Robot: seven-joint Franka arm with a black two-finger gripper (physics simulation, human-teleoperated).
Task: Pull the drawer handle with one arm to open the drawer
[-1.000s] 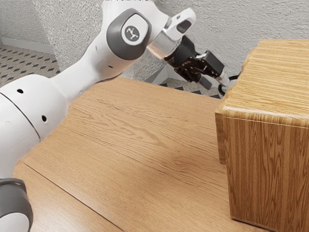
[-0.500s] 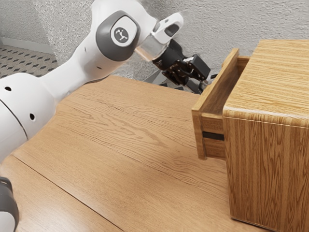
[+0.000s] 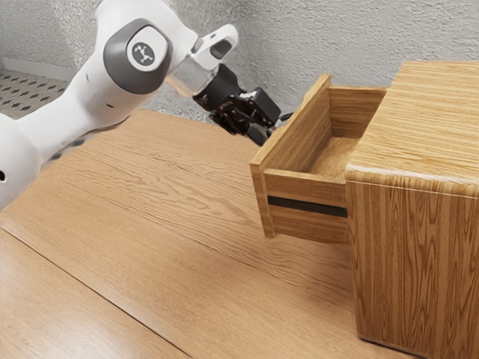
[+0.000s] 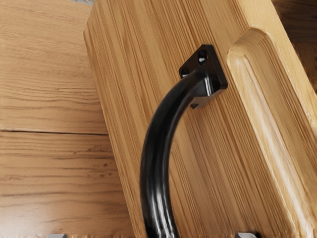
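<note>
Nearby, a wooden table (image 3: 150, 254) lies in the foreground. On it, at the exterior view's right, stands a wooden cabinet (image 3: 412, 254) with its near side panel facing you. Its top drawer (image 3: 307, 187) juts out toward the exterior view's left, far enough that you can see down into it. The task therefore looks largely done, though the drawer may have more travel.

Beyond the drawer's front panel sits your black gripper (image 3: 263, 126), held close to the panel's far face because that is where the handle is mounted. The wrist view shows that handle (image 4: 159, 148): a curved black bar bolted to the panel, running straight under your hand. Whether the claw is clamped on it or merely hooked behind it, you cannot tell.

The white arm (image 3: 112, 67) reaches in from the exterior view's left, roughly in line with the pull. Farthest away is a rough grey wall (image 3: 359, 37).
</note>
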